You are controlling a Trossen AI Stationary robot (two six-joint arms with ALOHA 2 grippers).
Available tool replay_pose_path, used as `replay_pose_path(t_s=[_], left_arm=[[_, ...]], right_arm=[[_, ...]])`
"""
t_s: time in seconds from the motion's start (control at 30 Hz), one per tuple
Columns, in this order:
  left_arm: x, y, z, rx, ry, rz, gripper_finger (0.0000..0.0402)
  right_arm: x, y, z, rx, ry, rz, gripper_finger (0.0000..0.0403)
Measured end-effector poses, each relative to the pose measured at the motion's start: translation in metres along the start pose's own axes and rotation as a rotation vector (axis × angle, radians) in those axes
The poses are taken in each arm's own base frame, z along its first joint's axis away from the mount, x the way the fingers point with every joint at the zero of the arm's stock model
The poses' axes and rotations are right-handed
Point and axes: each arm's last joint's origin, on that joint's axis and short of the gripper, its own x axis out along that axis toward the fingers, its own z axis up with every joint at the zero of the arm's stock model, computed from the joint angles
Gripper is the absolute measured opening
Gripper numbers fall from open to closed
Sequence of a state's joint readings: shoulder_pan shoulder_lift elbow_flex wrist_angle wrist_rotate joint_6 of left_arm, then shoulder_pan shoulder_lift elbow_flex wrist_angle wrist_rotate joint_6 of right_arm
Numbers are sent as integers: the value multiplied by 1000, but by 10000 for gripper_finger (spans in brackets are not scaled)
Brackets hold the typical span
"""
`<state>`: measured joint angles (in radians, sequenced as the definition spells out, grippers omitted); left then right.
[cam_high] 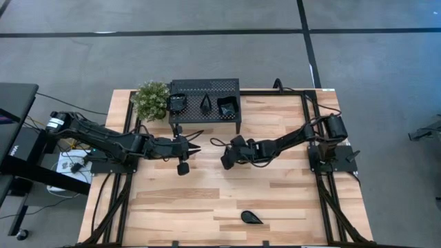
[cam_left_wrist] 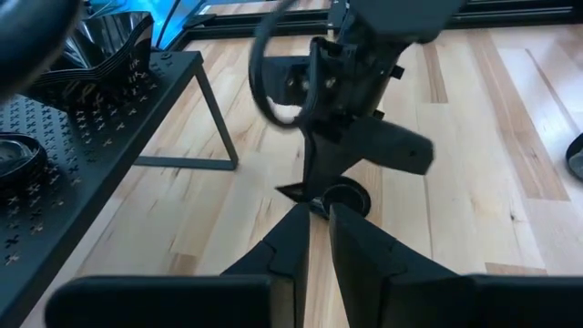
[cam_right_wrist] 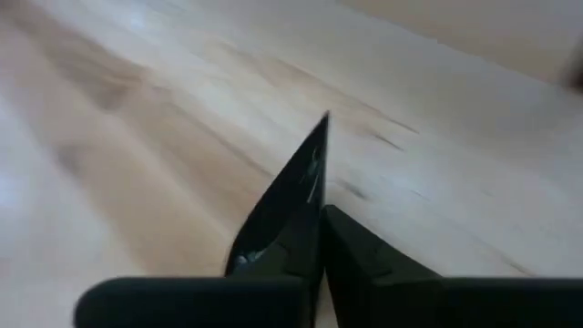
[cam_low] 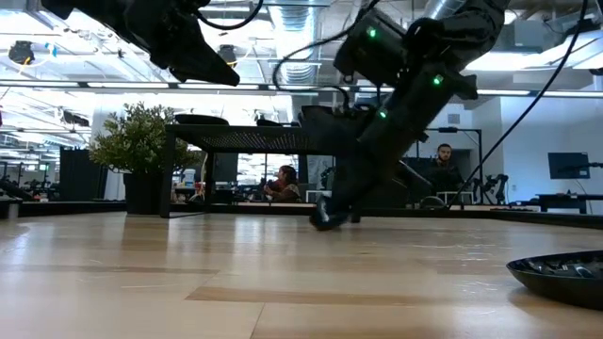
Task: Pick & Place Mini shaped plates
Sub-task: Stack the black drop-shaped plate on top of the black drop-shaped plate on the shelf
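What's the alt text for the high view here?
Two dark robot arms meet over the middle of a light wooden table, the left gripper raised and right gripper low, close together. Behind them a black perforated rack carries small black plates beside a green potted plant. One teardrop plate lies alone near the front edge.

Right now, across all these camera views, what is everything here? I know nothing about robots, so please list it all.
Pale wooden table: one, light wood, under everything.
Black perforated metal rack: one, black, at the table's far edge.
Green potted plant: one, green, beside the rack's left end.
Glossy black mini shaped plates: three spots on the rack, some stacked; total unclear.
Black teardrop plate: one, alone near the table's front edge.
People: two, in the room behind.
Left gripper: one, dark, in front of the rack.
Right gripper: one, dark, shut, tips down at mid-table; contents unclear.
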<state>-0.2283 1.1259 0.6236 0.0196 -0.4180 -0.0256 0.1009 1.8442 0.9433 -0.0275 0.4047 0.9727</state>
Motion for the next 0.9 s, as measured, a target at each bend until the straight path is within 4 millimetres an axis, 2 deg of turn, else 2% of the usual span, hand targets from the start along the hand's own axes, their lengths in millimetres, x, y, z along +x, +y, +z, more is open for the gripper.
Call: replay_pose_path(t_s=[0.13,0.33,0.43,0.53,0.63,0.73,0.83,0.9], left_arm=[[0,0,0,2,-1,0,49],[-1,-5,0,42,-3,-77,49],[-4,-10,1,59,-10,-108,49],[-8,-12,2,60,-27,-117,49],[-11,-12,5,54,-45,-122,49],[-14,-10,7,47,-61,-119,49],[-16,-10,8,44,-68,-120,49],[-16,-10,8,47,-68,-119,49]], right_arm=[[-10,11,11,-36,-37,121,18],[-49,41,40,-145,-152,261,4],[-74,55,64,-193,-272,290,7],[-91,61,96,-244,-396,275,5],[-99,61,133,-260,-493,241,3],[-100,50,166,-225,-546,184,5],[-90,31,185,-206,-532,107,5],[-86,20,196,-192,-519,122,4]])
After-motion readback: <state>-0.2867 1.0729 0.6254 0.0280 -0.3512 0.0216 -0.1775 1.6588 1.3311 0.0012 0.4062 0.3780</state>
